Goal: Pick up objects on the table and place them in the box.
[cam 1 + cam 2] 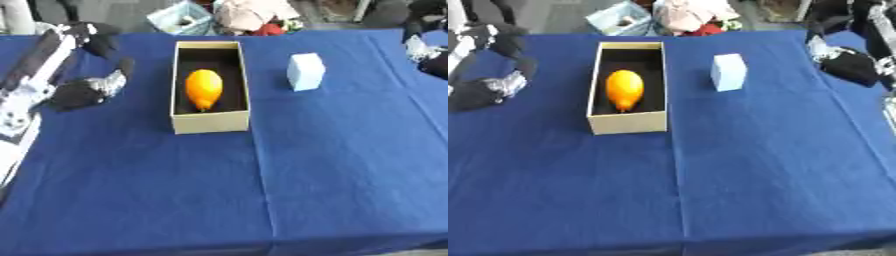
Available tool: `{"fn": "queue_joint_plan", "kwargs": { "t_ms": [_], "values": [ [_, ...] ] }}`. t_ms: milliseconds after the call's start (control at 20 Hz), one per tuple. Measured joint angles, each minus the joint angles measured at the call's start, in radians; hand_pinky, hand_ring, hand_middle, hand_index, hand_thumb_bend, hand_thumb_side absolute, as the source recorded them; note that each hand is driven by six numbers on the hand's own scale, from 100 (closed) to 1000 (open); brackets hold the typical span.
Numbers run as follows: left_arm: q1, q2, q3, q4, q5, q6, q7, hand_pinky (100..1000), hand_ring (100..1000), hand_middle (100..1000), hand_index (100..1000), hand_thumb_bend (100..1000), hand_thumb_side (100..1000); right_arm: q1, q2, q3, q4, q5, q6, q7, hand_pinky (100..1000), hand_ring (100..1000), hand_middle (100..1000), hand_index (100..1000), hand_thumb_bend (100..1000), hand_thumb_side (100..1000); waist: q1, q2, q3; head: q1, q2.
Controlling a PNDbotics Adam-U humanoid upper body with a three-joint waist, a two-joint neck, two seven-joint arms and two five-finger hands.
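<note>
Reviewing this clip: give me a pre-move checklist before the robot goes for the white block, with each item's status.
1. White block stands free on the blue cloth, right of the box: ok.
2. Box is open, with room beside the orange fruit: ok.
3. Orange fruit lies fully inside the box: ok.
4. Right hand is nearest the block and holds nothing visible; its fingers are open: ok.
5. Left hand is raised above the cloth left of the box, clear of it: ok.
6. Path from block to box is unobstructed: ok.
</note>
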Motion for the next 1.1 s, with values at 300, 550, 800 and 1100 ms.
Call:
{"fn": "queue_joint_plan", "kwargs": {
  "t_ms": [300,550,800,1100],
  "values": [
    [0.057,-0.039,0.025,-0.053,0.050,0.025,0.009,680,596,604,840,200,685,-0.104,-0.046,0.034,0.146,0.083,-0.096,0.138,827,974,819,947,100,332,0.000,0.000,0.035,-0.031,0.000],
    [0.073,-0.057,0.030,-0.063,0.067,0.030,0.011,676,593,601,839,178,697,-0.171,-0.051,0.051,0.300,0.191,-0.161,0.262,842,989,861,983,100,397,-0.003,0.000,0.059,-0.054,0.000],
    [0.081,-0.073,0.030,-0.062,0.087,0.032,0.009,677,595,604,841,162,706,-0.214,-0.044,0.051,0.439,0.322,-0.201,0.310,847,986,891,994,100,481,-0.007,0.000,0.078,-0.073,0.000],
    [0.081,-0.081,0.027,-0.069,0.096,0.029,-0.003,677,595,605,842,154,714,-0.255,-0.011,0.034,0.569,0.484,-0.222,0.297,849,981,899,995,100,495,-0.014,0.007,0.100,-0.090,0.000]
  ]
}}
